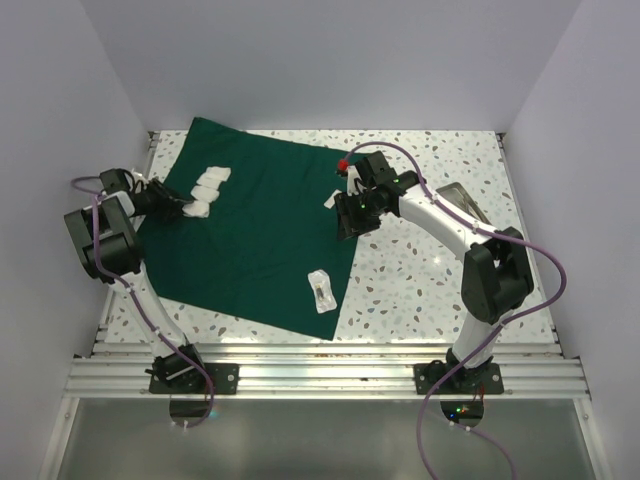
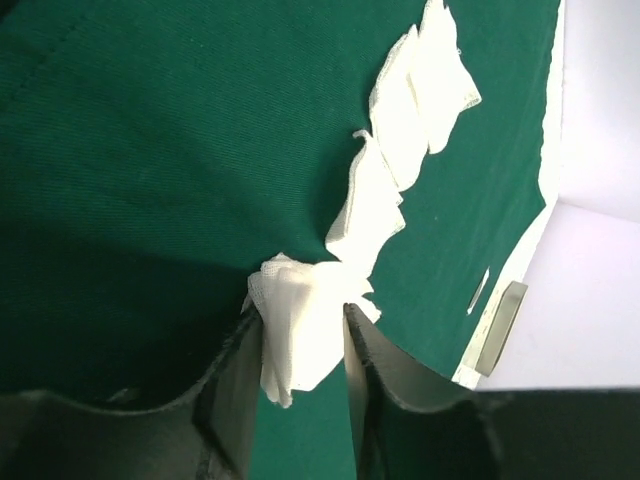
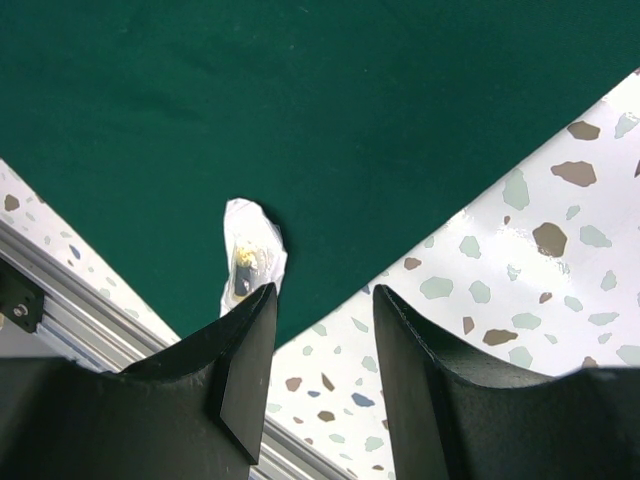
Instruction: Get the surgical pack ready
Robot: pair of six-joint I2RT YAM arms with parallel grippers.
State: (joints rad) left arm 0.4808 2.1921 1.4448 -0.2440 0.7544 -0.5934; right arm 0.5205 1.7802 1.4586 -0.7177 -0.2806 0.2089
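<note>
So the speckled surface point(image 1: 430, 290) takes up most of the shot. The dark green drape point(image 1: 260, 240) is spread flat over its left and middle part, turned a bit so one corner points at the near edge and another sits at the far left. Both arms are reaching in. The left arm point(image 1: 105, 240) comes over the drape's left edge, and the right arm point(image 1: 440, 225) stretches from the right to the drape's right edge.

There's a shallow metal tray point(image 1: 467, 203) far right on the surface, partly hidden behind the right arm.

On the far-left bit of the drape there's a row of white gauze pads point(image 1: 212, 183), overlapping each other. The left jaws are apart, straddling the nearest pad point(image 2: 300, 345), which lies on the cloth between them. The right jaws are apart too, with nothing between them, hanging above where the drape's edge meets the bare surface.

There's a small white packet point(image 1: 321, 290) with something dark inside near the drape's near-right edge. A smaller white scrap point(image 1: 332, 200) sits just left of the right jaws, and there's a tiny red thing point(image 1: 343, 163) at the drape's far-right corner; can't tell what either is.
</note>
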